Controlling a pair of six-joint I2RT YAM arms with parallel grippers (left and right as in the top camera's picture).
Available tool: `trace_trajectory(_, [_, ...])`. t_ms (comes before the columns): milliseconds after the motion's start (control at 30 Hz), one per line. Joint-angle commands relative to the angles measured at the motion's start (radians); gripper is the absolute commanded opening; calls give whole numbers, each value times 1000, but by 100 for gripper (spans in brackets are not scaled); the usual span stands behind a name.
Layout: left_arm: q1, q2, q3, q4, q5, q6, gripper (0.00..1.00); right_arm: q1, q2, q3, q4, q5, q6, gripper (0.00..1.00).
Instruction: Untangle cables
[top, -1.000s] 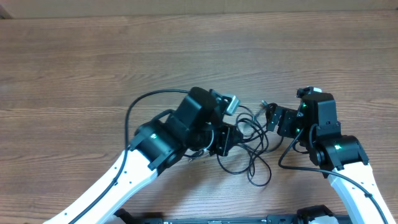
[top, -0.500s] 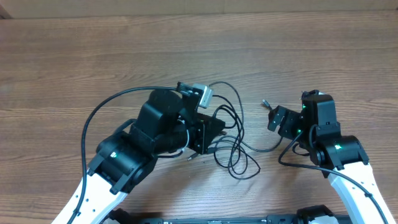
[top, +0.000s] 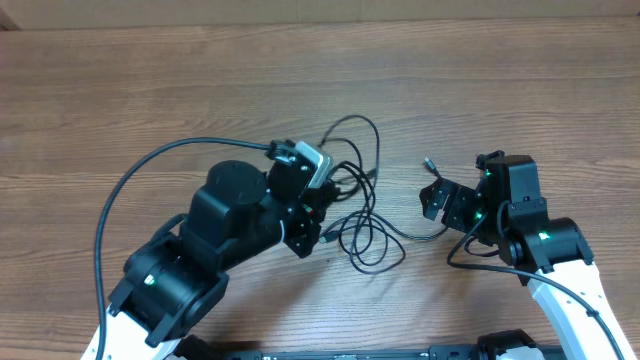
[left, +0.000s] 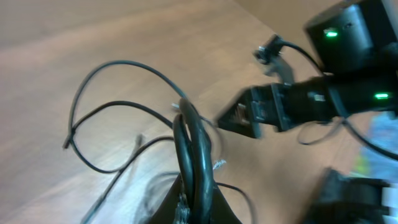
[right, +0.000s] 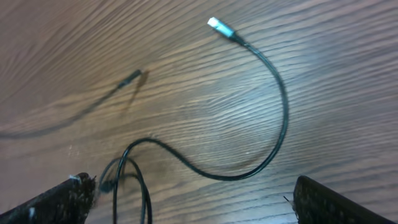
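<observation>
Just changed: the left arm (top: 190, 270) has hauled back and to the left over the past second. The cables (top: 372, 232) went with it. The knot that sat hard against the right fingers (right: 62, 199) now lies between the two arms, apart from them.
Grip, left: the left fingers (left: 169, 210) look clenched on a bunch of strands, as best the blurred wrist view shows. Cords rise straight out of the grip.
Grip, right: released, spread wide, holding nothing, and barely shifted through all of this.
Cables now: on the worktop (top: 150, 90) at centre, with one side lifted in the left grip. One strand trails right between the spread right fingers and ends in a silvery plug (right: 214, 23) lying free.
Meaning: the whole tangle slid along instead of opening, because nothing pinned the far end. I'd judge the untangling barely begun.
Next call: the right fingers close on that trailing strand, so a pull has something to work against.
Room: wide bare worktop on the far side and out to the left. The near edge sits close behind both arms, so pulls are best sent outward or away.
</observation>
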Motion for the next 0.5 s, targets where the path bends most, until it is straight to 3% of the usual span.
trace_trajectory(0, [7, -35, 4, 6, -199, 142, 4, -3, -3, 8, -1, -79, -98, 100])
trace_trajectory(267, [7, -34, 4, 57, -307, 365, 4, -3, -55, 10, 2, -169, -143, 100])
trace_trajectory(467, [7, -34, 4, 278, -306, 425, 4, -3, -167, 10, 9, -185, -147, 100])
